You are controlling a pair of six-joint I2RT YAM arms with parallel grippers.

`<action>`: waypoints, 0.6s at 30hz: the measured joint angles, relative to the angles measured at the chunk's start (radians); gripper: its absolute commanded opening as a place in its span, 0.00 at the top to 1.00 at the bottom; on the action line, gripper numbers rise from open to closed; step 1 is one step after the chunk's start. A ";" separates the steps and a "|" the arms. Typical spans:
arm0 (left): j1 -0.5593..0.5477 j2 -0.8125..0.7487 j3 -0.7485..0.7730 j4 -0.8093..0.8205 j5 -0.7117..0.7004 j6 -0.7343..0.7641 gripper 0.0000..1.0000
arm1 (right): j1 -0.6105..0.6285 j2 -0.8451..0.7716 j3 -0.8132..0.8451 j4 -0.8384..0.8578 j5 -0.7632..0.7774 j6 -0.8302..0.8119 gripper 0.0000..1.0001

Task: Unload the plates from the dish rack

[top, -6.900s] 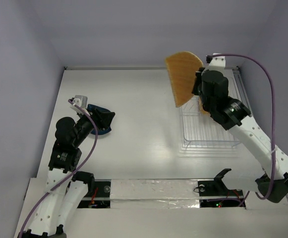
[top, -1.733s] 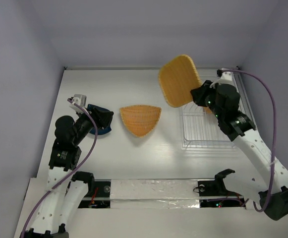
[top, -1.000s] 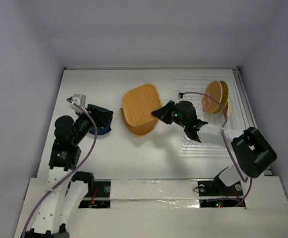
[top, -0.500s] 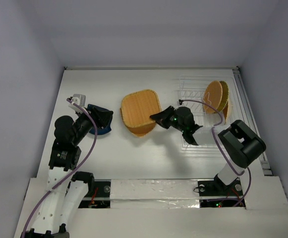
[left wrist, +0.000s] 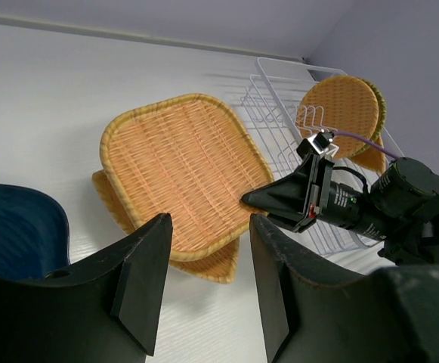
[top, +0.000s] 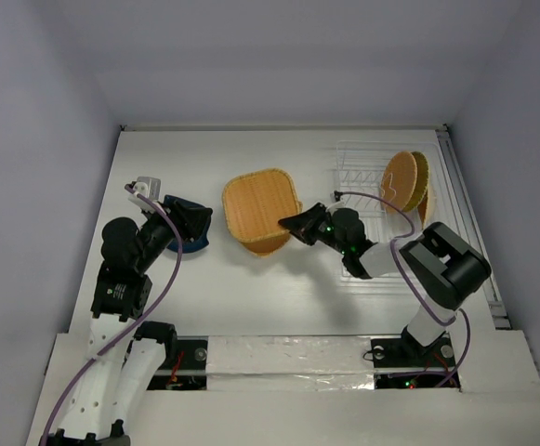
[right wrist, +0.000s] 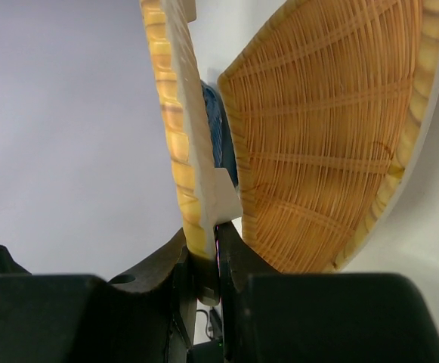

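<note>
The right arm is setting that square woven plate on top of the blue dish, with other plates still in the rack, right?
Not quite. The square plate in the right gripper lies on another woven plate, not on the blue dish, which sits apart beside it; the left wrist view shows this. Other plates are indeed in the rack.

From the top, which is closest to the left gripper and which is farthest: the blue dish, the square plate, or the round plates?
1. Blue dish, partly under the left gripper, on the left.
2. Square plate, in the middle, held by the right gripper.
3. Round plates, standing in the rack on the right.
</note>
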 measured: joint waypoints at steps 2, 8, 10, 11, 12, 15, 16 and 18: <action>0.000 -0.001 0.000 0.000 0.002 0.000 0.58 | 0.006 -0.002 0.000 -0.009 0.000 -0.003 0.78; 0.000 -0.001 0.000 0.001 0.006 0.000 0.58 | 0.021 -0.079 0.019 -0.201 0.035 -0.069 0.62; 0.000 -0.001 0.000 0.000 0.007 0.000 0.58 | 0.027 -0.114 0.045 -0.275 0.064 -0.102 0.60; 0.000 -0.001 0.000 0.001 0.007 0.000 0.58 | 0.028 -0.128 0.055 -0.296 0.073 -0.115 0.60; 0.000 -0.001 0.000 0.000 0.008 0.000 0.58 | 0.028 -0.137 0.063 -0.311 0.080 -0.127 0.60; 0.000 -0.001 0.000 0.001 0.008 0.000 0.58 | 0.030 -0.143 0.077 -0.334 0.090 -0.150 0.60; 0.000 -0.001 0.000 0.001 0.008 0.000 0.58 | 0.034 -0.143 0.077 -0.346 0.095 -0.154 0.59; 0.000 -0.001 0.000 0.001 0.009 0.000 0.58 | 0.042 -0.140 0.077 -0.370 0.103 -0.162 0.43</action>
